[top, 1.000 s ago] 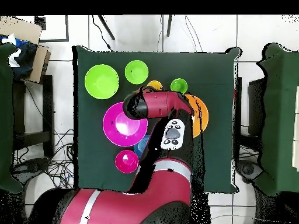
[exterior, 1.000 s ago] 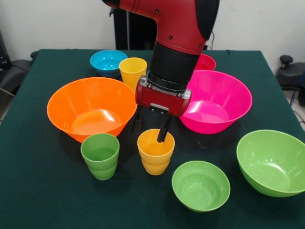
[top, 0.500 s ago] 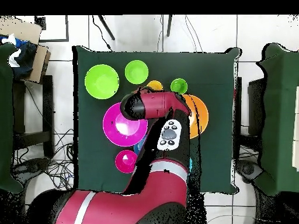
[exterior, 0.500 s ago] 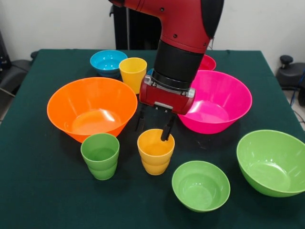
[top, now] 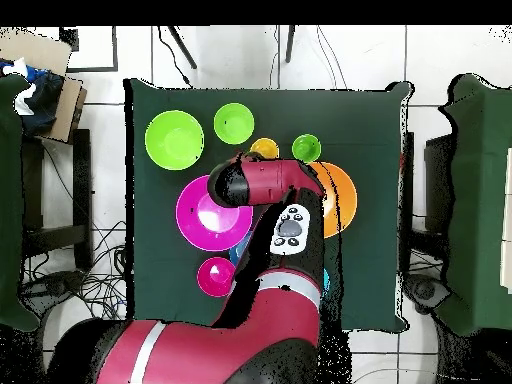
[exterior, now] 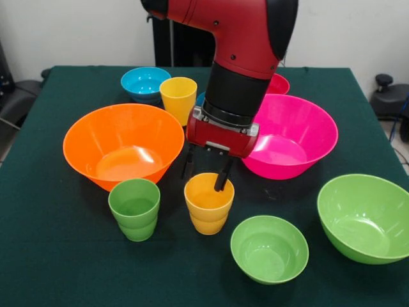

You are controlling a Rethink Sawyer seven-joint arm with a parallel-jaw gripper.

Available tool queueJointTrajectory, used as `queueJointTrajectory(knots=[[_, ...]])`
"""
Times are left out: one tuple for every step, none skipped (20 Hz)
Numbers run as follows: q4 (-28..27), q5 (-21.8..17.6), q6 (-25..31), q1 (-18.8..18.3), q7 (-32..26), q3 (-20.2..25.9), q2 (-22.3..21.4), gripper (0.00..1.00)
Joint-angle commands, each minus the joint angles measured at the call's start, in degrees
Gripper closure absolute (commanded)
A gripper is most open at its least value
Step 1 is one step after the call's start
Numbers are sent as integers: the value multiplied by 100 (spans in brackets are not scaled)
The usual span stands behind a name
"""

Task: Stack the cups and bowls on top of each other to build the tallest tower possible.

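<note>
Front view: at frame centre the orange-yellow cup (exterior: 209,203) stands upright on the green surface (exterior: 57,256), mouth up, long axis vertical. The tool (exterior: 206,171) hangs over its far rim, fingers apart, one outside the rim and one at its right edge. The green cup (exterior: 135,208) stands upright just left.

Overhead view: the arm (top: 270,200) hides the tool; the cup (top: 264,148) shows upper centre.

Table (exterior: 57,256), dark green cloth. Far: light blue bowl (exterior: 144,82), yellow cup (exterior: 178,96), red-pink bowl (exterior: 277,84). Middle: large orange bowl (exterior: 123,144), large pink bowl (exterior: 291,135). Near: green cup (exterior: 135,208), orange-yellow cup (exterior: 208,204), small green bowl (exterior: 269,248), large green bowl (exterior: 366,217).
</note>
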Motion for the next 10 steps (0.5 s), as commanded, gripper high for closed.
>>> queueJointTrajectory(knots=[[-112,-59,-51,-203,310,550,587,0],[-123,-74,-100,-240,287,578,623,0],[-194,-78,-119,-268,265,596,687,0],[-233,-88,-140,-290,239,617,726,0],[-317,-89,-142,-316,209,637,787,0],[-359,-98,-176,-332,195,654,835,0],[-435,-106,-189,-370,155,688,891,0],[-475,-118,-234,-399,135,714,947,0],[-545,-127,-278,-421,124,727,1022,0],[-578,-134,-329,-438,124,740,1075,0]])
